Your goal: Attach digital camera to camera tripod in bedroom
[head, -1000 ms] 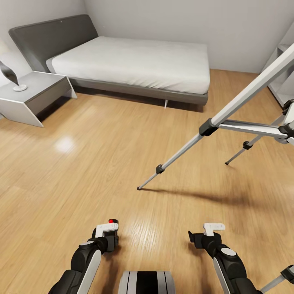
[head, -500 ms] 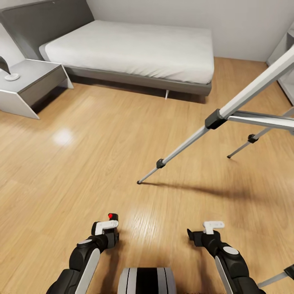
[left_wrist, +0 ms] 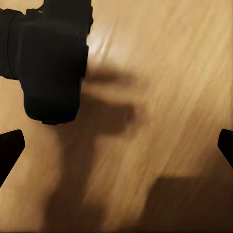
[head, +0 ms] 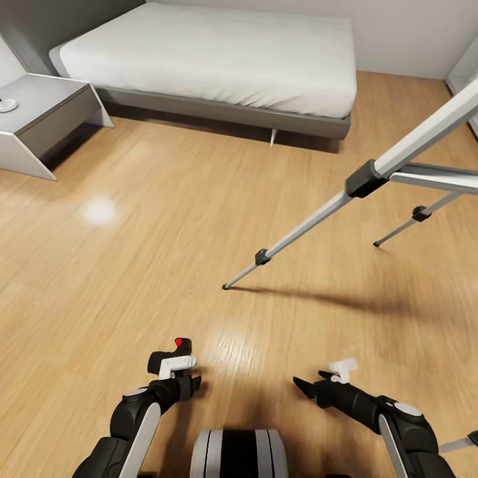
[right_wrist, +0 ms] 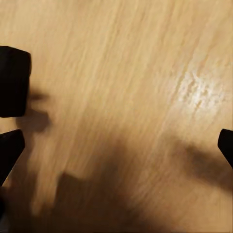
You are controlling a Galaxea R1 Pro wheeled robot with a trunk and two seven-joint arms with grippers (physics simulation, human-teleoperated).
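At 7 o'clock, the left gripper [head: 174, 364] has fingers spread, the digital camera [head: 178, 345] at its tip; whether it is gripped I cannot tell. The right gripper [head: 318, 385] gapes empty. Camera: likely rigid, light, fragile; hold its body. The camera tripod [head: 372, 178] stands at 2 o'clock.

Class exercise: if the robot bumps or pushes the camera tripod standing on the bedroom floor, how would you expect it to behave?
The camera tripod looks tall on thin, widely splayed legs, so it probably resists a light nudge but could tip under a high push. Its small feet rest on glossy wooden floor, so it may slide. The metal legs appear stiff.
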